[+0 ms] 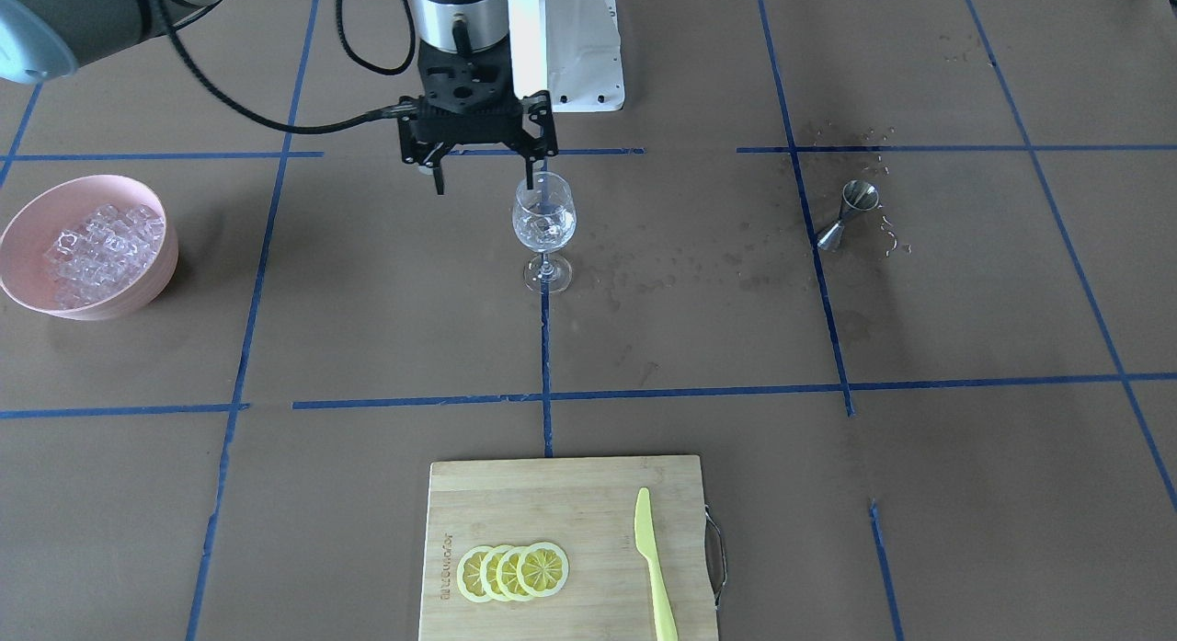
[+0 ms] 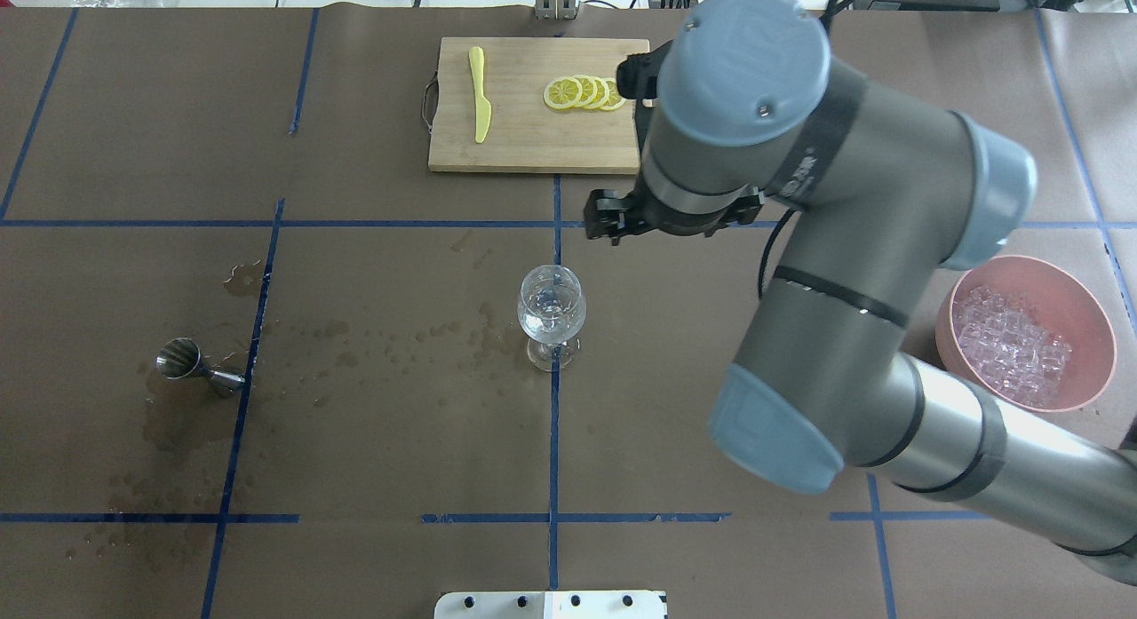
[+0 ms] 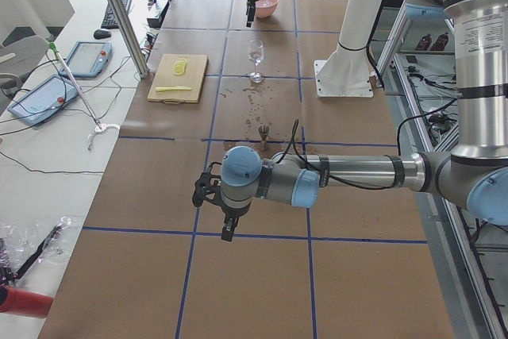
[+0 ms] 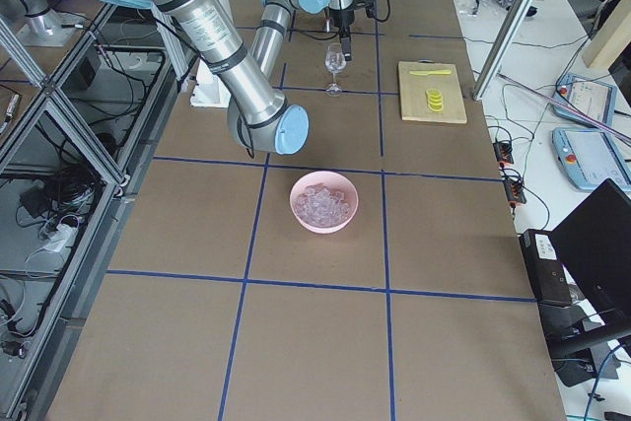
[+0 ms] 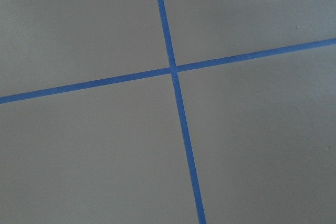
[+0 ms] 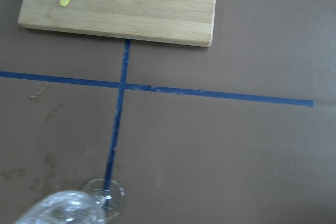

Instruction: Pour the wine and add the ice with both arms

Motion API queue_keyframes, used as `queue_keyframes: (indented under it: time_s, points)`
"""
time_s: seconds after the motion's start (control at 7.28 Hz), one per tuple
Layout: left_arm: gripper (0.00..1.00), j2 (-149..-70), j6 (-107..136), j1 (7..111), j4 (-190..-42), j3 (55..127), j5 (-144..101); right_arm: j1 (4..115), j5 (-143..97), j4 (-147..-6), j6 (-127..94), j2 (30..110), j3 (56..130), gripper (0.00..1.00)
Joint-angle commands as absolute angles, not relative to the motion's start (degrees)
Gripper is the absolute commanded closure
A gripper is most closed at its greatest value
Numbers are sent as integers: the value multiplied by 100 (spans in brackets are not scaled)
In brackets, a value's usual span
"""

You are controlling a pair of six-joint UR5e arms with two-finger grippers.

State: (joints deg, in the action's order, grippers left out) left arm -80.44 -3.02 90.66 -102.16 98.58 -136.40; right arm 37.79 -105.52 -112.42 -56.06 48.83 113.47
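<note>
Hovering by glass (image 1: 544,220), right end effector (image 1: 485,175) spread apart, empty; ice (image 1: 97,246) fills bowl (image 1: 35,213), some seemingly in glass; pouring likely done; left end effector (image 3: 228,233): open, empty.

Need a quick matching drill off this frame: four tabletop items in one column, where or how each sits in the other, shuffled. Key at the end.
Items
1. wine glass
2. jigger
3. ice
4. yellow knife

Place or state
A. in the pink bowl
B. flat on the cutting board, beside the lemon slices
C. upright on a blue tape line
D. standing on its metal end

Pairs: 1-C, 2-D, 3-A, 4-B.
</note>
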Motion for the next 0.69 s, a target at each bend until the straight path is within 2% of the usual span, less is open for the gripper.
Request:
queue_keyframes:
  time_s: [0.0, 0.14, 0.55]
  points:
    - [0, -7981, -316, 9088, -10222, 9896, -13658, 4716, -11257, -11189, -3683, 6199, 11907, 0]
    - [0, -7963, -316, 9097, -10222, 9949, -13658, 5085, -11415, -11006, -2969, 6779, 11953, 0]
    - [0, -7963, -325, 9097, -10230, 9958, -13632, 6348, -11443, -9679, -2840, 9116, 11744, 0]
